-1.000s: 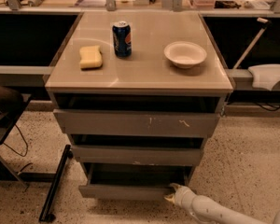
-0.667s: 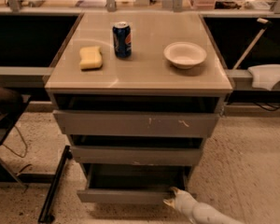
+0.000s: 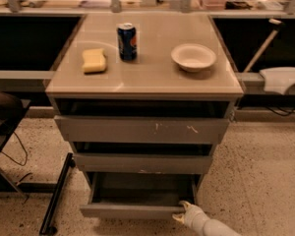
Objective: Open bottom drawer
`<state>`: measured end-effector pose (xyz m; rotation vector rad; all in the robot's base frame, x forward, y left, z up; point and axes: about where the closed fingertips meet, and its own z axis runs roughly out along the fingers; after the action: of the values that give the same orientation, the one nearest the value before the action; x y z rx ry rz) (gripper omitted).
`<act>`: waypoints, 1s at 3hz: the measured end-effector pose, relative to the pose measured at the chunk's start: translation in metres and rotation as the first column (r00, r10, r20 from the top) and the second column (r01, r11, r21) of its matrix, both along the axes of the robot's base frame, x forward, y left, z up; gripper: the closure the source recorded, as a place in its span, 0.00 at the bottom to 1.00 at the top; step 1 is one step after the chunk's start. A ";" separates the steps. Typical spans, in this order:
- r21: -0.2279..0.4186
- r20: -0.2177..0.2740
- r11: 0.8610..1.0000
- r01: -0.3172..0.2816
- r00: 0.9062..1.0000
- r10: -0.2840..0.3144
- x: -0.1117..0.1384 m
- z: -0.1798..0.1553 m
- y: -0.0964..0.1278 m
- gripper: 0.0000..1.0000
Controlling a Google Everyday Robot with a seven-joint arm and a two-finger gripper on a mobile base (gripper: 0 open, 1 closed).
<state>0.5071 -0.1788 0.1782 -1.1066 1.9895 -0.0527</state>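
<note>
Progress is plain at the bottom drawer (image 3: 132, 211), the lowest and narrowest grey drawer of the cabinet, with a flat handleless front. It stands well out from the cabinet body, low in the view and close to the speckled floor (image 3: 265, 171), and its shallow dark-grey tray is exposed behind the front. A second ago the front sat further back and less of the tray showed, so the pull has been drawing it steadily outward.

The pale two-finger gripper (image 3: 182, 211) is at the right end of that front. One finger shows above the front's top edge and the other by its lower edge, so they appear to be clamped on the panel itself. The white arm (image 3: 211, 226) runs off toward the lower right corner. It has backed away with the drawer.

I judge the task nearly done. What remains is a little more travel, or simply letting go.

Above it, the middle grey drawer front (image 3: 142, 162) and the wide grey top front with pale scratch marks (image 3: 137, 130) are both slightly ajar and unmoved. On the beige cabinet top (image 3: 152, 80) lie a yellow sponge (image 3: 94, 60), an upright blue soda can (image 3: 127, 42) and a white bowl (image 3: 193, 57), all apart from one another and where they were.
</note>
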 end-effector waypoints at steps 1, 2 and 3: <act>0.000 0.000 1.000 0.000 1.000 0.000 -0.001 0.006 0.000 1.00; 0.003 0.006 1.000 0.016 1.000 -0.016 -0.015 0.002 -0.002 1.00; 0.003 0.006 1.000 0.016 1.000 -0.016 -0.016 0.007 -0.002 1.00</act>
<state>0.4914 -0.1804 0.1849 -1.0881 1.9927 -0.0610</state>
